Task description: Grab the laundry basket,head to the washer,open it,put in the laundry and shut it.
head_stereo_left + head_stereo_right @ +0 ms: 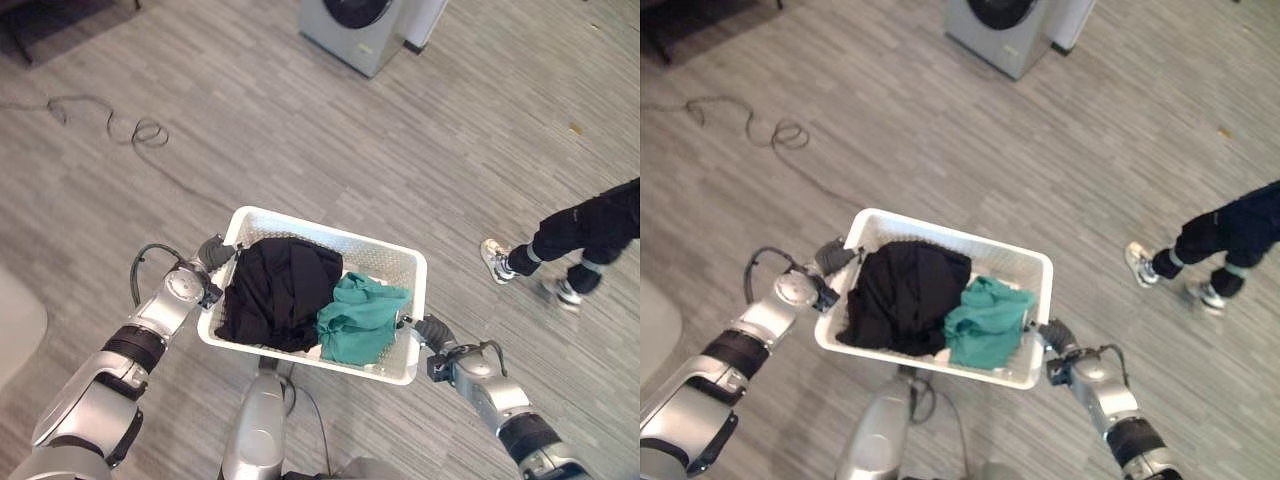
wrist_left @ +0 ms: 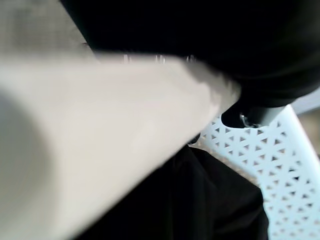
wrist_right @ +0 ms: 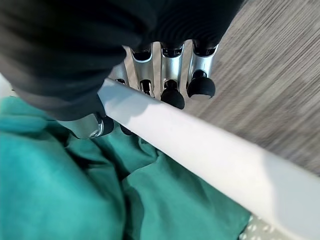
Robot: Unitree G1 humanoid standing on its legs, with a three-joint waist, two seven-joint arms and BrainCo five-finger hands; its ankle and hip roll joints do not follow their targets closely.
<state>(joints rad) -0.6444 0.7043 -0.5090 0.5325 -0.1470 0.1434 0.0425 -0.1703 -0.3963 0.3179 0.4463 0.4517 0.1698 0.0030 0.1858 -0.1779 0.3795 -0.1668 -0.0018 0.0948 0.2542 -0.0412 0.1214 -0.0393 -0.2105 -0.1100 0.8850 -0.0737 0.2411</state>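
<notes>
Right wrist view shows my right hand with its fingers curled over the outer side of the basket rim and the thumb tucked inside against the green cloth, so that hand is clamped on the rim. My left hand sits at the opposite short end of the basket; its own wrist view is mostly rim and black cloth, with just one dark tip hooked at the rim, so I cannot tell how firmly those fingers are closed.

I judge the basket lifted between my two hands, its long axis running from one hand to the other, black cloth at the left-hand end, green cloth at the right-hand end.

What the next move turns on: the washer stands well beyond the far long side of the basket, straight ahead and slightly to the right-hand end, so walking comes next. Its upper part is cut off, so I cannot make out the door handle. A person's legs are off past the right-hand end of the basket, and a cable loops on the floor beyond the left-hand end.
</notes>
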